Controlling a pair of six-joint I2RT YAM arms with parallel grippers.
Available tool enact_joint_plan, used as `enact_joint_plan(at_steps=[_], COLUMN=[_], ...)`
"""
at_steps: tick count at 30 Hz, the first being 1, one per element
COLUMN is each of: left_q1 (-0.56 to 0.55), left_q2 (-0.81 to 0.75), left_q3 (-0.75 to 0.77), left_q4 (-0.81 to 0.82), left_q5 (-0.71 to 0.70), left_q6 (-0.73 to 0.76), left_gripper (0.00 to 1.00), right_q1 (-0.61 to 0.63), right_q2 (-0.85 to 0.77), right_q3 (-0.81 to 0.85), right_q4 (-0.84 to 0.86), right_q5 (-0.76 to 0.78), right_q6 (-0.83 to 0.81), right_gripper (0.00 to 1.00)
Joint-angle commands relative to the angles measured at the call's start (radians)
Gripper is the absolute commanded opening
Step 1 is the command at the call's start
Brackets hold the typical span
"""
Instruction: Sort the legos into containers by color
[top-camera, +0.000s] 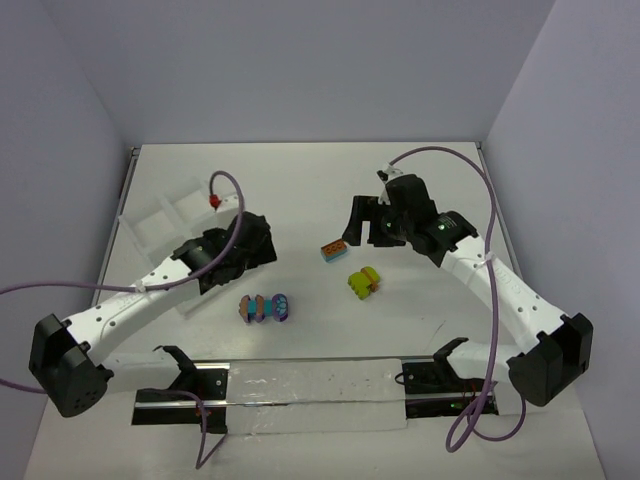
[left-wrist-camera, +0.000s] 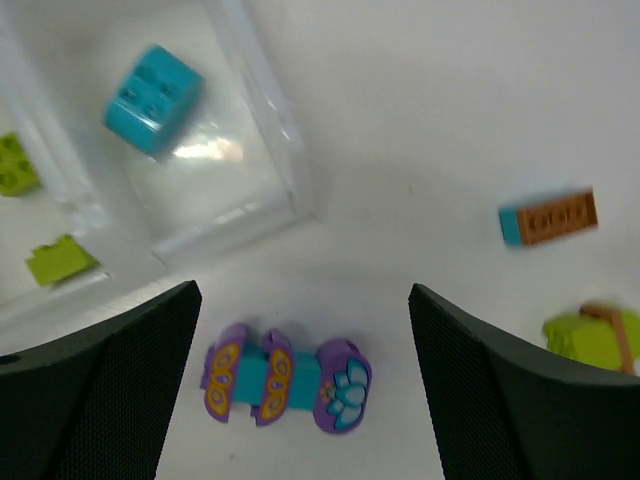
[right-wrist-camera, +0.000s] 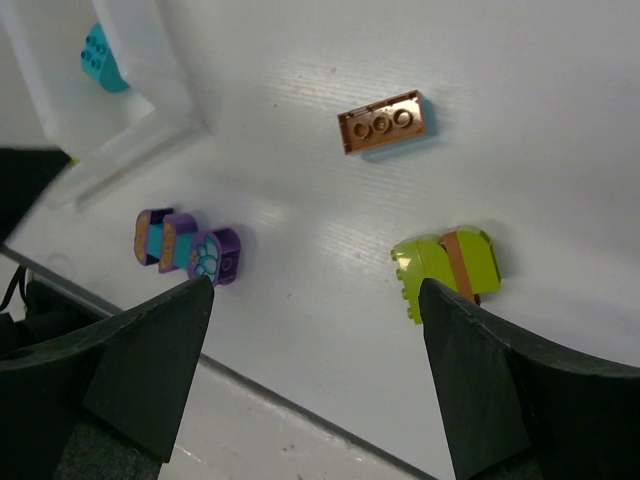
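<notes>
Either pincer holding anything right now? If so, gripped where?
Nothing held: left pincer and right pincer both stand open and empty. The purple-turquoise cluster lies untouched on the table.

Three views, one desk (top-camera: 300, 180).
Overhead view is distant; both close wrist views share the purple cluster (left-wrist-camera: 285, 385).

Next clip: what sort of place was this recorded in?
Probably a lab test cell, not a home: a bare white table boxed in by blank walls, a left arm and right arm bolted at its near edge, toy bricks beside a white tray.
</notes>
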Motion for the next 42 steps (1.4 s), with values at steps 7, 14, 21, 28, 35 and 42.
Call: enact_joint_plan(at_steps=[7, 14, 21, 28, 35, 42], left_q1=[-0.223, -0.225, -0.226, -0.218, -0.201, -0.155], left_q2=[0.102, 0.225, 0.447, 0.610, 0.724, 0.807], left_q3=[-0.033, 0.045, 0.270, 0.424, 0.508, 0.580], left_q4=[-0.054, -0.046, 0.187, 0.262, 0.288, 0.278], left_q5=[0.074, 0.060, 0.180, 0.275, 0.295, 0.331], left_q6=[-0.048, -0.131, 0.252, 0.553, 0.680, 0.702], left_gripper=[0.89, 0.89, 0.99, 0.99, 0.95, 0.91], right_q1=[-0.039, -0.044, -0.089, -0.184, -0.205, -0.208], right_q2=[-0.127, -0.137, -0.172, -0.325, -0.367, -0.364], right_q3=[-0.037, -0.082, -0.096, -0.187, -0.218, -0.217], right_q4=[0.093, 0.128, 0.083, 0.084, 0.079, 0.082], right_q5=[0.099, 0.122, 0.203, 0.194, 0.174, 0.159], right_q6=[0.042, 0.055, 0.089, 0.107, 0.108, 0.110], right_gripper=[0.91, 0.91, 0.91, 0.91, 0.90, 0.90])
